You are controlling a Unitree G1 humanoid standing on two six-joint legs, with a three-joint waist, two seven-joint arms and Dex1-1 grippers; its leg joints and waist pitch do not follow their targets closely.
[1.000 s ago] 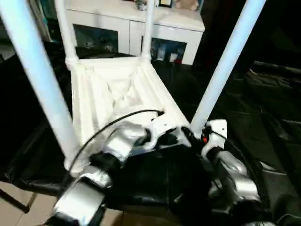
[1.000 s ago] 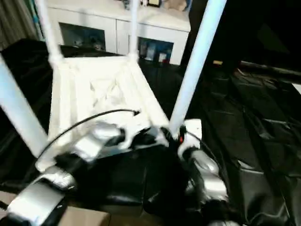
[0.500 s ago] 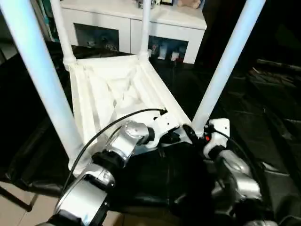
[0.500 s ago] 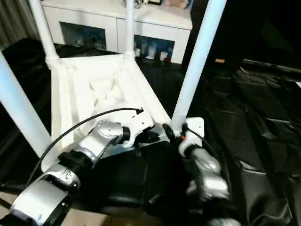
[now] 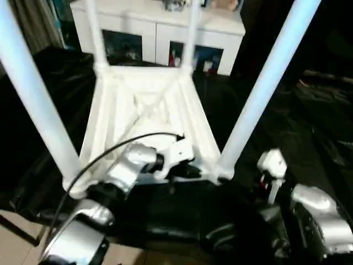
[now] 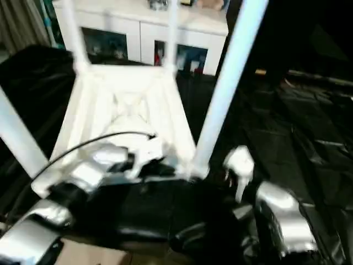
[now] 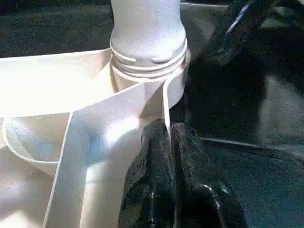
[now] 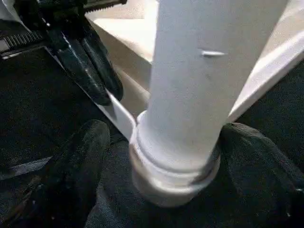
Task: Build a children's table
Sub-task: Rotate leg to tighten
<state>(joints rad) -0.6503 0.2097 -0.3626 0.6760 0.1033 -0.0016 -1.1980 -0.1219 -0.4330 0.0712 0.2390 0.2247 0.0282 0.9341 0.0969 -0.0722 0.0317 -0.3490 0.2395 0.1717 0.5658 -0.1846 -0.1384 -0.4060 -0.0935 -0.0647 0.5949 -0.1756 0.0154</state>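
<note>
The black sheet [image 5: 309, 110] covers most of the floor area, and right in the middle of it lies the children's table [image 5: 149, 105], upside down, ribbed X-braced underside facing up. All four white legs stand up out of the corner sockets: two thin-looking ones at the far corners, toward the white cabinet [image 5: 160, 33] with its glass doors, and two big ones at the near corners. The near-left leg [image 5: 33, 94] rises steeply past the picture's edge; the near-right leg [image 5: 265, 88] leans up and away to the right from its socket [image 8: 173, 166].

Down at the near edge of the tabletop, the left gripper [image 7: 168, 142] is pressed almost together, black fingers side by side with hardly a gap. The fingers sit against a white rib just beside the near-right socket. The table's thin white rim shows between them; the tips are touching the plastic. A black cable [image 5: 110, 152] arcs over the silver left forearm [image 5: 129, 165].

Over on the right, the right gripper [image 8: 164, 156] stands wide. One dark finger [image 8: 76, 166] sits on one side of the leg's base and the other on the far side, straddling the socket collar. Whether the pads touch the collar I cannot tell. From the head, the right wrist [image 5: 273, 165] sits just right of that near-right corner.
</note>
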